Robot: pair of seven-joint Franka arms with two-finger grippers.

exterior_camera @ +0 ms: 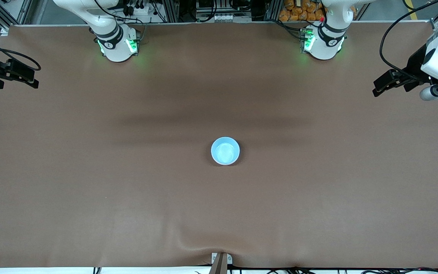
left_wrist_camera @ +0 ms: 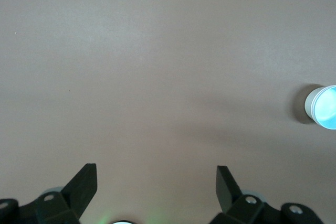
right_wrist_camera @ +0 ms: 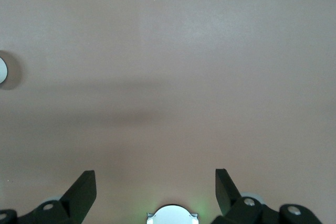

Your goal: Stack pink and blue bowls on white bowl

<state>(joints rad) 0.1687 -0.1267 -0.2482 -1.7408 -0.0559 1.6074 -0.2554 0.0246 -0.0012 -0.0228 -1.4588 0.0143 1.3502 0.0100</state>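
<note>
The table (exterior_camera: 89,182) is covered edge to edge by a brown cloth, with a raised wrinkle at the edge nearest the front camera, just above a small grey bracket (exterior_camera: 221,260). Nothing lies on the cloth between either arm and the bowls.

The left arm waits with the left gripper (left_wrist_camera: 156,182) raised over the table edge at its own end. Its fingers are spread wide and hold nothing. The right arm likewise waits, with the right gripper (right_wrist_camera: 156,182) over the table edge at its own end, fingers spread wide and empty.

The blue bowl (exterior_camera: 225,151) sits upright near the middle of the table, well apart from both grippers. It is light sky blue and glossy, with a paler rim. In the left wrist view its outer wall appears white below the blue rim (left_wrist_camera: 324,107), which suggests it is nested in another bowl. The pink bowl and the white bowl cannot be told apart from that view. The right wrist view catches only a sliver of the stack.
</note>
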